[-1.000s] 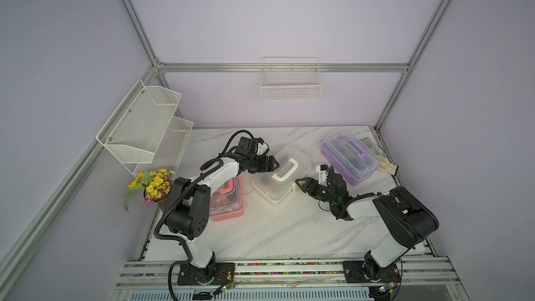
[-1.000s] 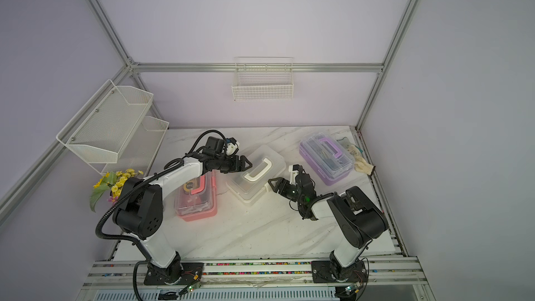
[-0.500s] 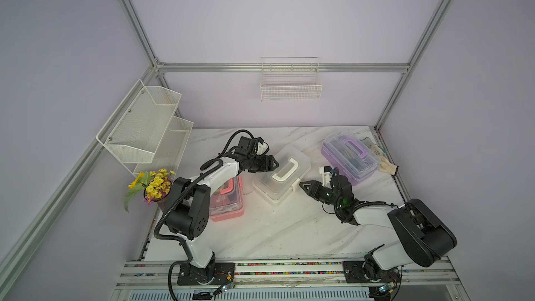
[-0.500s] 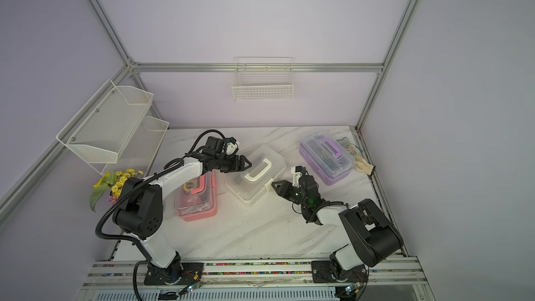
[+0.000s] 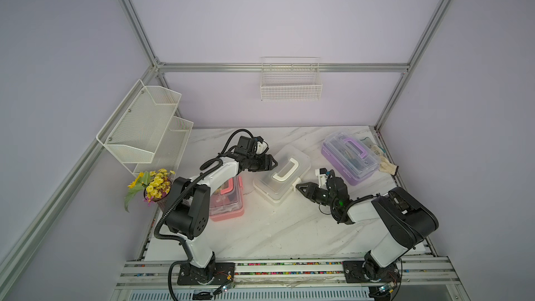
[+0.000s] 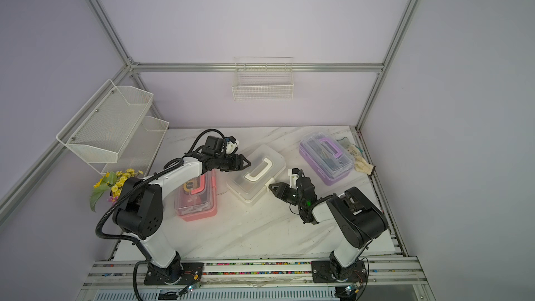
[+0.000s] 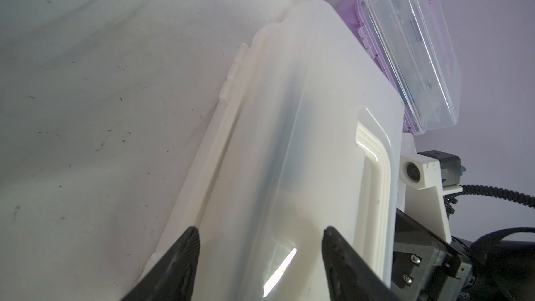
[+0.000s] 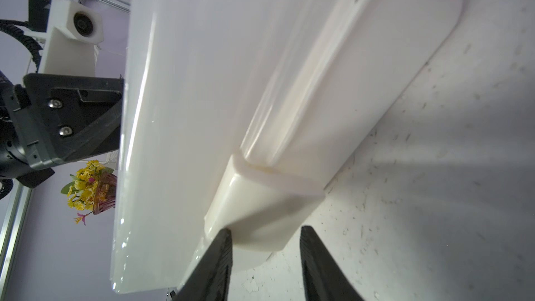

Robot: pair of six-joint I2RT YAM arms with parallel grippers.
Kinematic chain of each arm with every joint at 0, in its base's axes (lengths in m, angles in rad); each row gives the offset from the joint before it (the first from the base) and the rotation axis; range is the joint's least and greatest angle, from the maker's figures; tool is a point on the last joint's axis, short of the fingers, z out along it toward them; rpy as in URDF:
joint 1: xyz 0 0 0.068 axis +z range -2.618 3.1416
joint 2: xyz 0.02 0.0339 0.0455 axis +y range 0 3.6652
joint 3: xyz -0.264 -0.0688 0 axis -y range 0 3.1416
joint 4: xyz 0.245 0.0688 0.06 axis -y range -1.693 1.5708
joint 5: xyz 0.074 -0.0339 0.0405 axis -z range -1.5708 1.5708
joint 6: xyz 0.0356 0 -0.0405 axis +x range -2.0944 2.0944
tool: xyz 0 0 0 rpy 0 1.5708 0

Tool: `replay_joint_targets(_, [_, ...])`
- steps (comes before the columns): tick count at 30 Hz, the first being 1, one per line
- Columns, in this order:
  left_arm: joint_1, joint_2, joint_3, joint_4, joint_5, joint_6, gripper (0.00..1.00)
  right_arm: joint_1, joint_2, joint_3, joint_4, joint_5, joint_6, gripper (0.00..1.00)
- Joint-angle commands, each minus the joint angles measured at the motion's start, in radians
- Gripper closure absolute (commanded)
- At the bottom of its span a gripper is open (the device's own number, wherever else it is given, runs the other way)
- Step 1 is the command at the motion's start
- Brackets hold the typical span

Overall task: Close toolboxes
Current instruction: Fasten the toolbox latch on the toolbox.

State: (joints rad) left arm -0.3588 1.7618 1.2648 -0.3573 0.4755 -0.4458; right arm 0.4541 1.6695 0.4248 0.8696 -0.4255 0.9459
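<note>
The white toolbox (image 5: 282, 175) (image 6: 256, 173) lies mid-table with its lid down and its handle flat. My left gripper (image 5: 273, 163) (image 7: 259, 235) is open at its far-left end, with the fingers straddling the lid's edge (image 7: 289, 140). My right gripper (image 5: 299, 188) (image 8: 265, 233) is open at the near-right side around the white latch (image 8: 260, 207). One fingertip (image 8: 224, 238) touches the latch and the other stands clear of it. The pink toolbox (image 5: 228, 201) sits under the left arm, partly hidden. The purple toolbox (image 5: 350, 159) (image 7: 405, 53) stands at the back right.
A pot of yellow flowers (image 5: 155, 188) stands at the table's left edge under a white mesh shelf (image 5: 144, 128). A wire basket (image 5: 291, 82) hangs on the back wall. A crumpled cloth (image 5: 382, 162) lies beside the purple toolbox.
My right gripper has edged toward the white toolbox and narrowed around its latch. My left gripper's jaws have narrowed slightly.
</note>
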Motion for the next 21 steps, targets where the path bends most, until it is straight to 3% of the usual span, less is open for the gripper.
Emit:
replay_joint_targets(1, [-0.032,0.039,-0.005,-0.051,0.107,-0.002,0.36,0.011,0.048,0.044,0.075,-0.005,0.006,0.58])
replay_joint_targets(21, [-0.062,0.104,-0.041,-0.049,0.169,0.003,0.43,0.011,0.227,0.082,0.344,-0.054,-0.055,0.55])
